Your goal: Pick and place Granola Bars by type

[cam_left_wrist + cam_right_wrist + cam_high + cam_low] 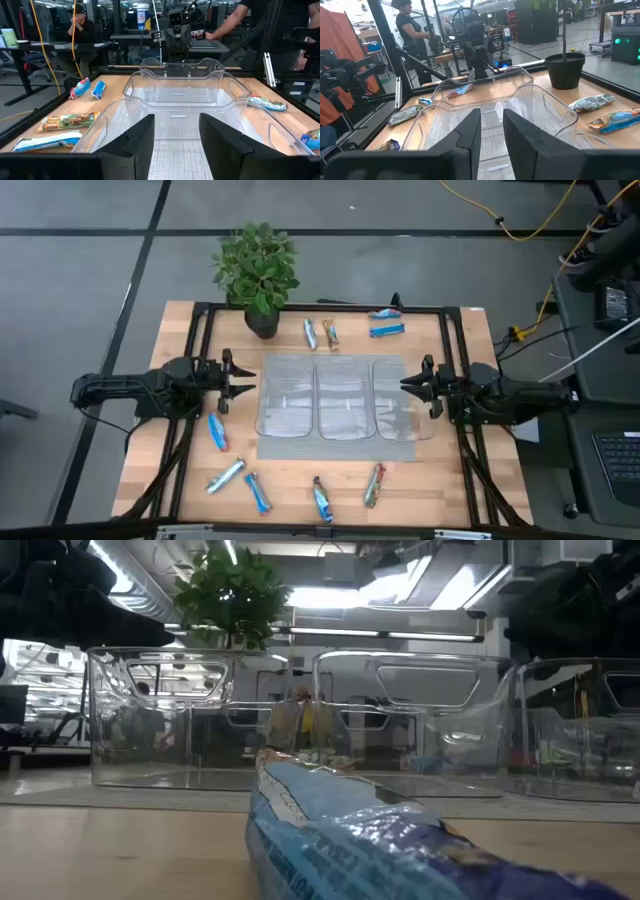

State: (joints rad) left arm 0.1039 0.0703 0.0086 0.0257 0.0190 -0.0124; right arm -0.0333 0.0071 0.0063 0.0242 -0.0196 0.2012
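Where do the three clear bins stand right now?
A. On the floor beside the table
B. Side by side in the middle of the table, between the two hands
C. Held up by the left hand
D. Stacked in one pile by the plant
B: the high view shows the clear bins in a row mid-table, with the left hand on one side and the right hand on the other, both empty.

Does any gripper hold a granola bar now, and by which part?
Nothing is held. The left gripper and right gripper are open, beside the clear bins.
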